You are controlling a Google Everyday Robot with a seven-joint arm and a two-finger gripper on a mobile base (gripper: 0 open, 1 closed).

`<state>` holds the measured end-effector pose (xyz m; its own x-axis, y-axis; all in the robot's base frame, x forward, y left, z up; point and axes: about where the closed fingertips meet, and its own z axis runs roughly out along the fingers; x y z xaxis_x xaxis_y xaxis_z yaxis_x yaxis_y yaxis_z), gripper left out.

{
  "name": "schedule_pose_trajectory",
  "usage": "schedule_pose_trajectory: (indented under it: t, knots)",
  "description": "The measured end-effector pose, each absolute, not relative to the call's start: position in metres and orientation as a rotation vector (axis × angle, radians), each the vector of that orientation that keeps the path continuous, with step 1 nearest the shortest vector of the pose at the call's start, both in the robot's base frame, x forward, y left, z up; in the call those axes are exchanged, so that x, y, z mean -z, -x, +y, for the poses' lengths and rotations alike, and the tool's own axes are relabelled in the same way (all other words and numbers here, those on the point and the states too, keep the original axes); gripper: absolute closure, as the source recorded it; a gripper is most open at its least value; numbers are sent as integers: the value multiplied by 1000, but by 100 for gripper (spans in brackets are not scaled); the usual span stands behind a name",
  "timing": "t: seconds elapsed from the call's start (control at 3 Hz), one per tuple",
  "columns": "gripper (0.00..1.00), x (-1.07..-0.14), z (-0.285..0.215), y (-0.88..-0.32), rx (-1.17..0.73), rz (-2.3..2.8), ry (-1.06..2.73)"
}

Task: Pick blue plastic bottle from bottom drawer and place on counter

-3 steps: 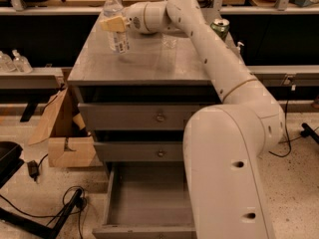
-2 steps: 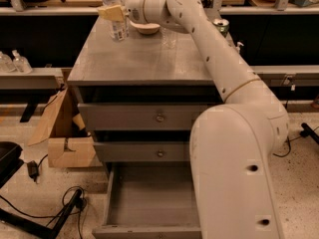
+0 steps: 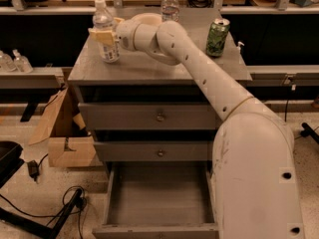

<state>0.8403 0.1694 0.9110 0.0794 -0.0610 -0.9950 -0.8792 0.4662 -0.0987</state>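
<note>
My gripper is out over the left front part of the counter, at the end of my white arm, which reaches up and across the cabinet from the lower right. Its tan fingers are clamped on the blue plastic bottle, one showing on the near side of the bottle's middle and the other just visible behind it. The bottle stands upright, white cap on top and pale label round its lower body. Its base is down at the counter's surface, near the left edge, though I cannot tell whether it rests there or hangs just above. A second clear bottle stands upright at the back of the counter, well apart from mine. A green drink can stands toward the right side, beyond my forearm. Below the counter are two shut drawer fronts, each with a round metal knob. Under them the bottom drawer is pulled out, showing its plain grey floor. A cardboard box sits on the floor beside the cabinet's left side, with black cables trailing in front of it.
</note>
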Motion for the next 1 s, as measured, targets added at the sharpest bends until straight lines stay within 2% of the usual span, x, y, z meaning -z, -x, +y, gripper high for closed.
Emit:
schedule_pose_trajectory:
  t: [0.33,0.67,1.0]
  knots:
    - [100,-914,171,-839,-768,1364,912]
    - [82,-918,171,-839,-768,1364,912]
    - [59,-918,171,-839,-768,1364,912]
